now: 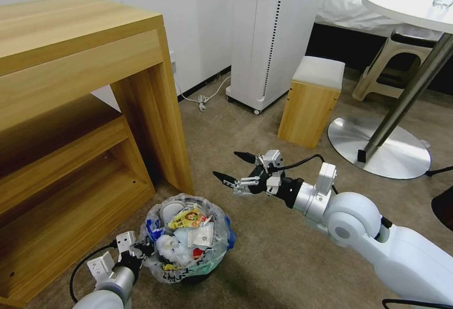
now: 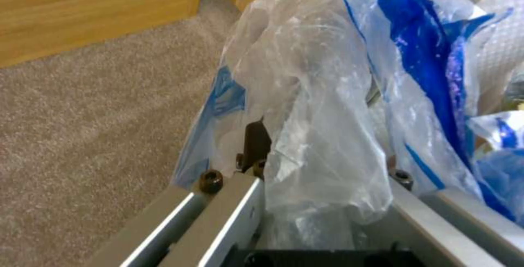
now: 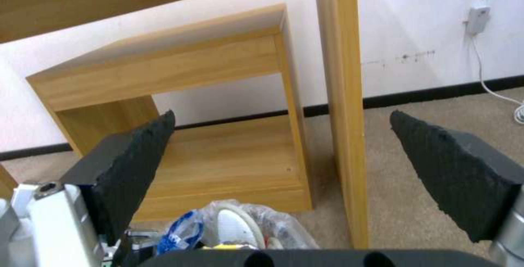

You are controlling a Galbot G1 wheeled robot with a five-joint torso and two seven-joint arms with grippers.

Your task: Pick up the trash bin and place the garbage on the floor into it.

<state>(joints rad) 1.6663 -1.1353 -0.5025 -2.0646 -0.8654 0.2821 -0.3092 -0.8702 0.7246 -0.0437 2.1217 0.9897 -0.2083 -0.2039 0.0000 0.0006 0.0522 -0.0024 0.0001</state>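
Bag-lined trash bin (image 1: 188,247) upright on beige floor (image 1: 264,233), heaped with garbage (image 1: 186,233)

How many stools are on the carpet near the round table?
2: a wooden stool with a white cushion beside the table's metal base, and a beige plastic stool under the tabletop. Others may be hidden.

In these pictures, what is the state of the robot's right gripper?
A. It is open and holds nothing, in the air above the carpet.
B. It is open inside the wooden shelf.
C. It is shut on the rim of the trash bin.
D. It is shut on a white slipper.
A: the right gripper has its two black fingers spread wide with nothing between them, above the carpet beside the full trash bin.
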